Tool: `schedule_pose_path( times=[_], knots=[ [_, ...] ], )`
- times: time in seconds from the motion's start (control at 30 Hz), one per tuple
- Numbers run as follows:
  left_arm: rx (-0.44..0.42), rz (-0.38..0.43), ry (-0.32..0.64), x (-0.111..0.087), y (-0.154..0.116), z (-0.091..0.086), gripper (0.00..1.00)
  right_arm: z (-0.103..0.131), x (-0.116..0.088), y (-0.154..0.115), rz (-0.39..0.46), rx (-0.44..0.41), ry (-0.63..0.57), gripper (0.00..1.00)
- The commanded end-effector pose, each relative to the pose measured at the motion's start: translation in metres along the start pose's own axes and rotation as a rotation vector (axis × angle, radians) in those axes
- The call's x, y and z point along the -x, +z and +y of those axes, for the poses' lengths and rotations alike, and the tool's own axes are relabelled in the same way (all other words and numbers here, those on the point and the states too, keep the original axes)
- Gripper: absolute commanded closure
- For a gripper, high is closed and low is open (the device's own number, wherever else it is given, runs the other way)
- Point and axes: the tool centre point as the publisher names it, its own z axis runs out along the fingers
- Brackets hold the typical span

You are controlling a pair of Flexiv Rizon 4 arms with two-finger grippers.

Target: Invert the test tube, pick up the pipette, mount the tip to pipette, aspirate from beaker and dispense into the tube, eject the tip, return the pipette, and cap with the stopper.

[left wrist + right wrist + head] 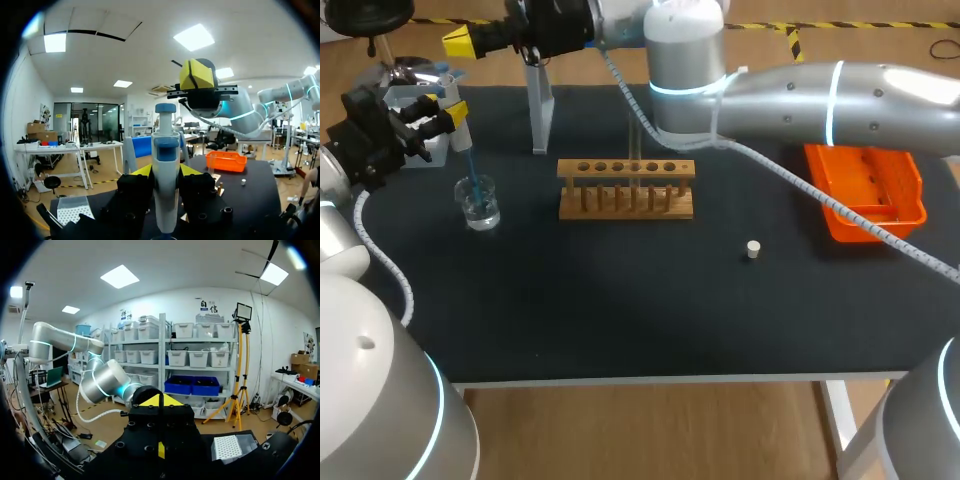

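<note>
Black-topped table, wooden floor, white walls, bright ceiling light panels, storage shelves

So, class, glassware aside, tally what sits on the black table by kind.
Wooden test tube rack: 1
Small white stopper: 1
Orange plastic tray: 1
White pipette tip box: 1
Grey metal stand: 1
Total: 5

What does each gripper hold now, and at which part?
The left gripper holds the pipette around its white body, below the blue head. The right gripper holds nothing.
</note>
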Motion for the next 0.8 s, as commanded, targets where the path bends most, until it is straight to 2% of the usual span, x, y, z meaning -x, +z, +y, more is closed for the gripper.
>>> schedule_pose_path(
  times=[0.03, 0.8],
  knots=[
    [-0.002, -0.003, 0.001, -0.001, 0.0, 0.0, 1.0, -0.005, 0.003, 0.004, -0.011, 0.004, 0.001, 1.0],
    [-0.002, -0.003, 0.001, -0.001, 0.0, 0.0, 1.0, -0.02, 0.012, 0.019, -0.021, -0.001, 0.027, 1.0]
  ],
)
